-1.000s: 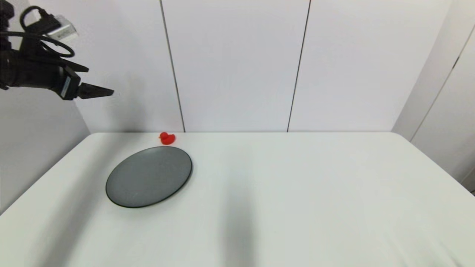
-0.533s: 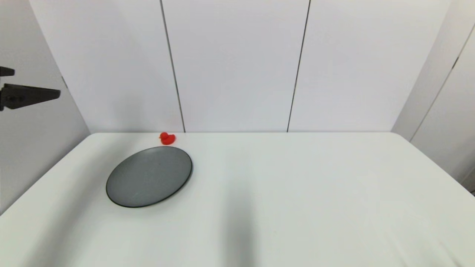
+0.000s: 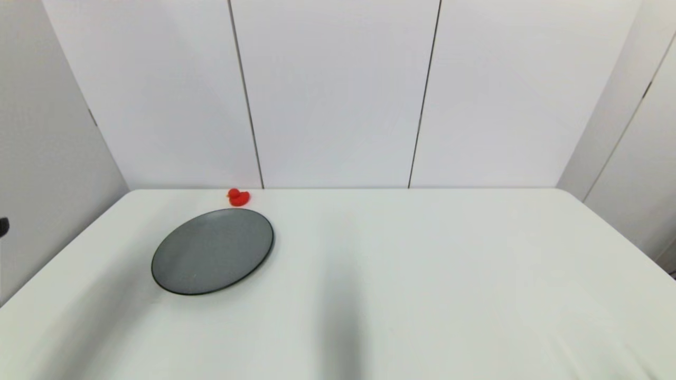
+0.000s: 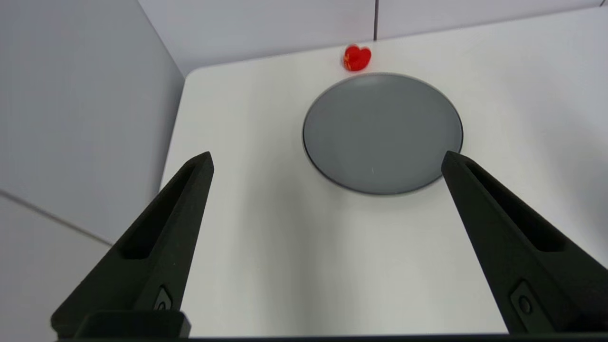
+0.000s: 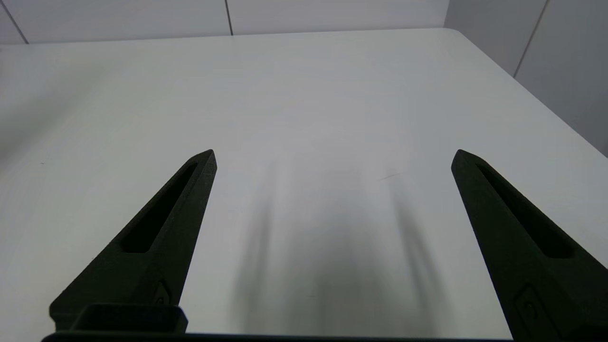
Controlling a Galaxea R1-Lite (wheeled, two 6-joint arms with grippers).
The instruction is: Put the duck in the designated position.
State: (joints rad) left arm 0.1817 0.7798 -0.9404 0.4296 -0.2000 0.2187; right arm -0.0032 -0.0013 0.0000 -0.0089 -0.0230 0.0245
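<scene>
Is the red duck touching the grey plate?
Apart. The head view shows a strip of white table between the duck and the plate's far rim.

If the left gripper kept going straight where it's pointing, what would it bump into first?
Probably the grey plate: the open left gripper is aimed at it from above the white table. The red duck sits just beyond. Depth is uncertain.
</scene>
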